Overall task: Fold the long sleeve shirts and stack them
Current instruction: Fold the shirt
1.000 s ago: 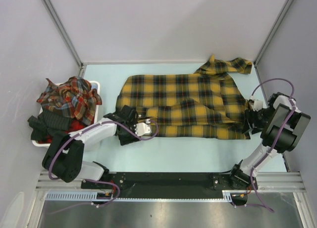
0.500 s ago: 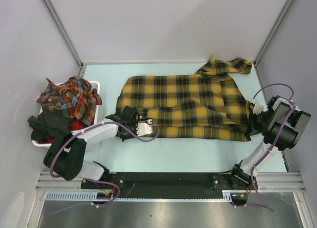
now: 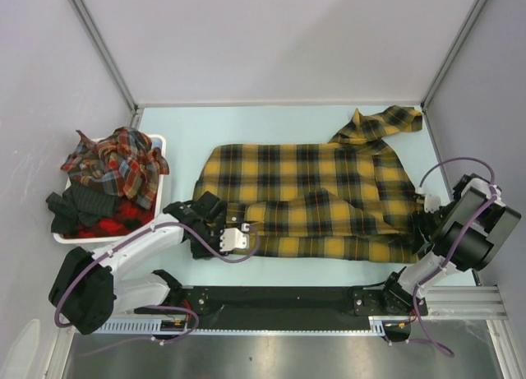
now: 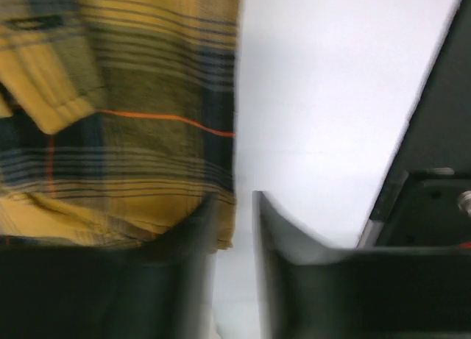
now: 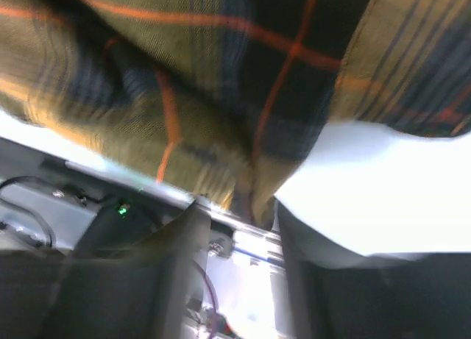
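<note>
pale table (image 3: 246, 124) — mustard plaid shirt (image 3: 312, 190) | left gripper (image 4: 235, 207) slightly parted, empty | right gripper (image 5: 241, 214) astride hem (image 5: 243, 181), grip unclear | risk — snagged hem drags shirt askew

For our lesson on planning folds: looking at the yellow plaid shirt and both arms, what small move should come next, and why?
Probably raise the right fingers off the near hem and reach for the loose sleeve. The yellow shirt lies flat, one sleeve is laid across its front, and the other juts toward the far right corner.

Pale blue table (image 3: 246, 124), mustard plaid shirt (image 3: 312, 190) spread flat, white bin (image 3: 161, 140) at left edge
</note>
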Available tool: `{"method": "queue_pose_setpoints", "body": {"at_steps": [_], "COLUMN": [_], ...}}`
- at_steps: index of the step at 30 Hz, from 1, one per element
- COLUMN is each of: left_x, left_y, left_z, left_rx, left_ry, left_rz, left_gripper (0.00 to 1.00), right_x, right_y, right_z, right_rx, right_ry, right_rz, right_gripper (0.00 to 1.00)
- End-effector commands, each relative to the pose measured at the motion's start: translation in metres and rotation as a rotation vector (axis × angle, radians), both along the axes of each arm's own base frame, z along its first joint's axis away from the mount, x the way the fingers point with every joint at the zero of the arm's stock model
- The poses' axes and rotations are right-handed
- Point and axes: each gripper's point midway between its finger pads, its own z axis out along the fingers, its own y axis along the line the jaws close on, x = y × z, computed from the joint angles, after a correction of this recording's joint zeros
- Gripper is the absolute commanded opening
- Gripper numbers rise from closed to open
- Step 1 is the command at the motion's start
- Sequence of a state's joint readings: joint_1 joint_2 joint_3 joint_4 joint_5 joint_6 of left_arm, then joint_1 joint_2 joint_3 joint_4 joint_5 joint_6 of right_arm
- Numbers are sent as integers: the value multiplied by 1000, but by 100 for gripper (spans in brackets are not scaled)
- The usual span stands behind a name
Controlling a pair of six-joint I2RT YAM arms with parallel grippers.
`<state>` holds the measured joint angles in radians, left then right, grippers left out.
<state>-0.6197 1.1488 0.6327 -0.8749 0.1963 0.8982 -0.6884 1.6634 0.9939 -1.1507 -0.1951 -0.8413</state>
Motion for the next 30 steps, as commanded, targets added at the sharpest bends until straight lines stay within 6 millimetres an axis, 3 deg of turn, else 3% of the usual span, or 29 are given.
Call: {"method": "queue_pose_setpoints", "body": {"at_steps": [1,2,3,4,5,6,7,8,9,10,11,12,13,14,15,16,17,18,20,24,30], "left_x": [0,8,23,33,43,68,86,104,138,158,188,201,214,231,240,246,254,257,262,268,295], "left_y": [-16,-19,-31,-34,-39,-53,-53,-57,-66,-62,-67,-69,-66,-68,-70,-70,-71,-71,-70,-65,-45], "left_z": [33,40,58,61,67,88,98,95,119,125,136,138,143,160,150,154,159,154,151,141,127], "left_rx": [-91,-117,-176,-188,-208,-276,-318,-334,-407,-440,-477,-496,-513,-543,-537,-555,-564,-555,-550,-521,-496], "left_ry": [34,30,4,18,15,-37,-41,-20,-94,-90,-117,-104,-99,-126,-94,-85,-99,-94,-106,-121,-177], "left_rz": [-22,6,16,60,93,122,224,285,332,434,473,501,553,564,586,603,607,613,627,656,695], "left_gripper": [52,57,62,63,67,68,69,70,70,70,70,70,70,70,71,70,71,71,72,73,73], "right_x": [15,42,58,92,114,140,159,193,213,235,267,283,303,322,345,359,372,392,412,436,466], "right_y": [-7,-20,-22,-24,-26,-16,-14,-19,-13,-1,-5,-3,8,6,5,9,8,4,5,9,10], "right_z": [35,53,59,77,82,84,87,101,92,92,104,102,84,82,97,72,70,81,64,49,48], "right_rx": [13,-26,-24,-46,-57,-23,-23,-51,-6,5,-16,-20,-9,-27,-40,-20,-18,-23,-3,35,135], "right_ry": [-81,-167,-200,-294,-343,-379,-413,-506,-496,-520,-599,-600,-584,-617,-667,-630,-643,-690,-697,-732,-811], "right_rz": [58,56,37,50,13,12,-7,-12,-79,-72,-81,-115,-102,-106,-121,-132,-151,-177,-230,-295,-373], "right_gripper": [66,68,68,68,68,68,68,67,65,65,63,58,56,54,52,52,52,58,64,68,71]}}
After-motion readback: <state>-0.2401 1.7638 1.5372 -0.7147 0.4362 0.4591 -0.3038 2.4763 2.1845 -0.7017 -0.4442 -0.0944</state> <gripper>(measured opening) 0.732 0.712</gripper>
